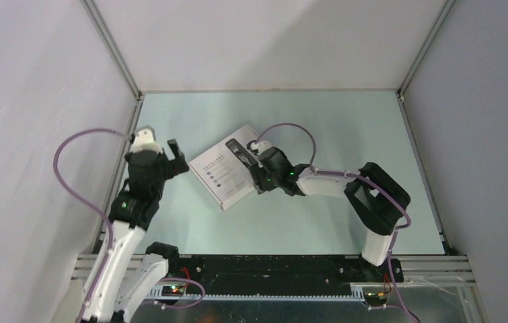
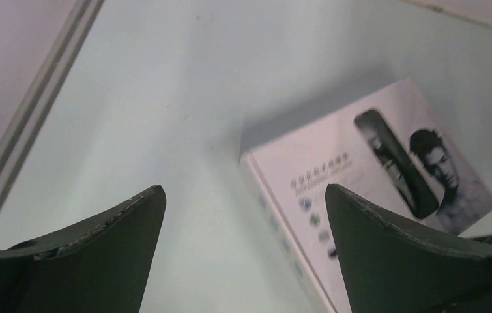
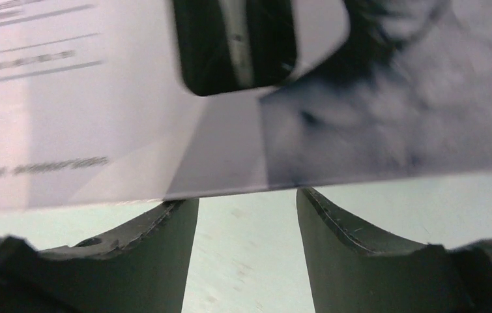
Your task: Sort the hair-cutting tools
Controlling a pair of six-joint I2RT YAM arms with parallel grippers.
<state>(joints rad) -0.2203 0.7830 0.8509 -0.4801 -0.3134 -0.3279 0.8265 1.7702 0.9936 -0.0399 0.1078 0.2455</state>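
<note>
Top external view: grey walls and aluminium rails enclose a pale green table. A white box printed with a clipper picture lies skewed mid-table. The hair-cutting tools themselves are unseen. The left gripper hovers wide open just left of the box. The right gripper is at its far-right edge, fingers partly apart and holding nothing.
</note>
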